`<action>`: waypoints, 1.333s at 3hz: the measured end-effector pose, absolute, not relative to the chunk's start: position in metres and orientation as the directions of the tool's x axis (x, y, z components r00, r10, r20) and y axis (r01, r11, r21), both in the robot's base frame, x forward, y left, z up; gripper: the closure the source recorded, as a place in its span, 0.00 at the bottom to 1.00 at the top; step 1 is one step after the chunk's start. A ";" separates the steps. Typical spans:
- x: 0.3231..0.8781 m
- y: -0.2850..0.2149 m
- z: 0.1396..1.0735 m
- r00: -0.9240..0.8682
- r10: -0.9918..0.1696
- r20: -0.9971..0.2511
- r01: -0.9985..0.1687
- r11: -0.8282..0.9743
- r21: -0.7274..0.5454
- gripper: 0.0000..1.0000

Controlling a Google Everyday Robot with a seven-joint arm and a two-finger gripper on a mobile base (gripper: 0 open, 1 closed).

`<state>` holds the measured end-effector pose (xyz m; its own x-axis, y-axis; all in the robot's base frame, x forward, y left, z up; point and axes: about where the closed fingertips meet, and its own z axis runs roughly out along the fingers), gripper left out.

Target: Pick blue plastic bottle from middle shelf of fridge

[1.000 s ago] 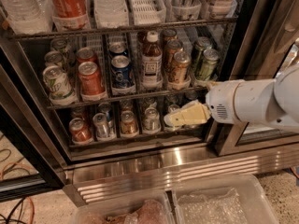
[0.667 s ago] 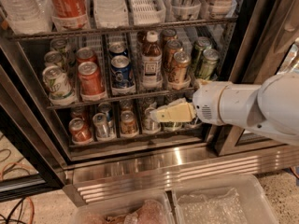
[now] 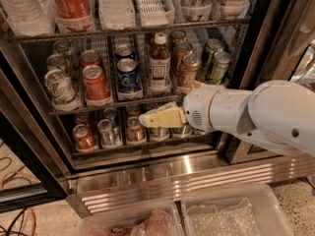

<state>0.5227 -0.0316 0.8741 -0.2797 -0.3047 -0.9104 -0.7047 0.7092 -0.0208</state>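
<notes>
The blue plastic bottle stands upright on the middle shelf of the fridge. It has a white cap, dark brown contents and a pale label, and it is taller than the cans around it. My gripper has pale yellow fingers pointing left. It hangs in front of the bottom shelf's cans, below the bottle and slightly left of it, not touching it. The white arm reaches in from the right.
A blue soda can stands left of the bottle, a red can further left, brown and green cans right. Bottles, white baskets and cans fill the top shelf. Two clear bins sit on the floor below.
My gripper and arm have moved left across the fridge front, from right of the bottle's lane to just below it. The bottle and cans have not moved.
</notes>
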 end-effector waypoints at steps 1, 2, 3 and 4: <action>0.525 -0.020 0.865 -0.294 -0.260 -0.920 -0.692 0.721 0.017 0.00; 0.525 -0.011 0.838 -0.333 -0.177 -0.926 -0.641 0.763 0.084 0.00; 0.529 -0.005 0.816 -0.338 -0.125 -0.933 -0.587 0.803 0.105 0.00; 0.546 -0.003 0.810 -0.288 -0.118 -0.950 -0.540 0.840 0.059 0.00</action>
